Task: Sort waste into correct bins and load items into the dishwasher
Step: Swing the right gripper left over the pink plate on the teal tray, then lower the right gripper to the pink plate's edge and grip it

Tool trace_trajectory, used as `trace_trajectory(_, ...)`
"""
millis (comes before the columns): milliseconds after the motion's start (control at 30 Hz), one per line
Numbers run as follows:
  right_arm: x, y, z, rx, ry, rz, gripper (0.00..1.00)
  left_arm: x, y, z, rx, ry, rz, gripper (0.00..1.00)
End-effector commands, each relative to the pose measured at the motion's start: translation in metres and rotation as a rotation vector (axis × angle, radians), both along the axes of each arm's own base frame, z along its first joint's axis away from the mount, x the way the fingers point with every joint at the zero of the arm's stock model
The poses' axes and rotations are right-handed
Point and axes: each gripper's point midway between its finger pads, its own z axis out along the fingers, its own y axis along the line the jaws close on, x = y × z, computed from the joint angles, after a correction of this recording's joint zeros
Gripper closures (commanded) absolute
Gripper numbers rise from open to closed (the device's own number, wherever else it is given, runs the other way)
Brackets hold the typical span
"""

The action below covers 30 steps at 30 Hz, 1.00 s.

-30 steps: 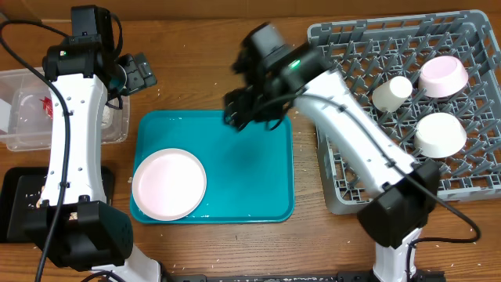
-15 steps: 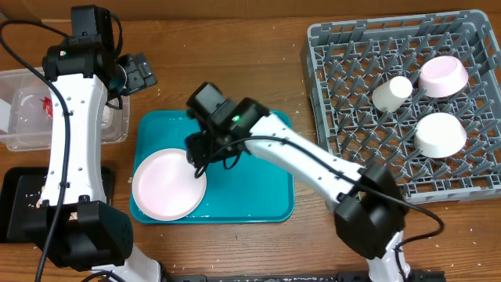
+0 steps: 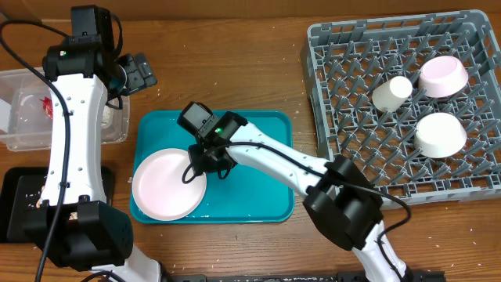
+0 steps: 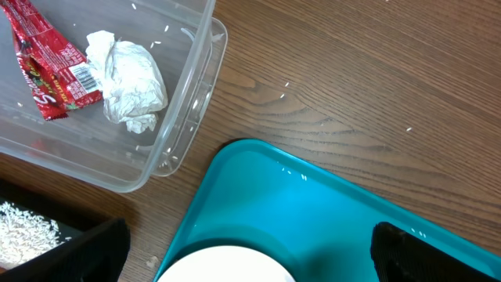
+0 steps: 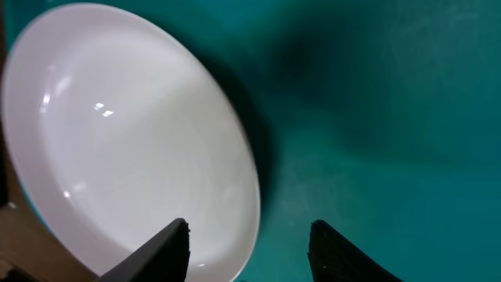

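The round pale plate [image 3: 166, 185] lies on the left half of the teal tray [image 3: 254, 184]. My right gripper [image 3: 202, 162] is down at the plate's right rim, open. In the right wrist view the plate [image 5: 117, 141] has its rim between the jaws of the right gripper [image 5: 250, 239], one finger [image 5: 160, 251] over the plate, the other over the tray. My left gripper [image 3: 138, 74] hangs open and empty near the clear tub [image 3: 19, 129]. The red wrapper [image 4: 48, 72] and napkin ball [image 4: 129, 78] lie in the tub [image 4: 192, 102]. Two bowls [image 3: 443, 76] [image 3: 440, 133] and a cup [image 3: 391, 92] sit in the grey rack [image 3: 344, 55].
A flat black tray [image 3: 14, 205] with white rice [image 4: 27, 229] sits at the front left. The teal tray [image 4: 313, 200] fills the middle, the rack takes up the right side. A few rice grains dot the wooden tabletop [image 4: 352, 86].
My right arm swung from the tray's back edge down and left to the plate's right rim, and its jaws narrowed. The left arm has not moved.
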Motion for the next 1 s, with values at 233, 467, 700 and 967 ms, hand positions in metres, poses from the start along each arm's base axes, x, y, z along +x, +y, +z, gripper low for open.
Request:
trace_trajectory(233, -0.003, -0.002, -0.032, -0.050, 0.048, -0.062, 0.55, 0.001, -0.004, 0.005, 0.002, -0.013, -0.027, 0.00)
trace_trajectory(467, -0.005, -0.009, -0.043, -0.096, 0.063, -0.105, 0.67, 0.001, -0.004, 0.005, 0.002, -0.013, -0.027, 0.00)
trace_trajectory(700, 0.000, -0.022, -0.046, -0.156, 0.044, -0.153, 0.78, 0.001, -0.004, 0.005, 0.002, -0.013, -0.027, 0.00)
trace_trajectory(967, 0.021, -0.058, -0.038, -0.275, 0.003, -0.260, 0.88, 0.001, -0.004, 0.005, 0.002, -0.013, -0.027, 0.00)
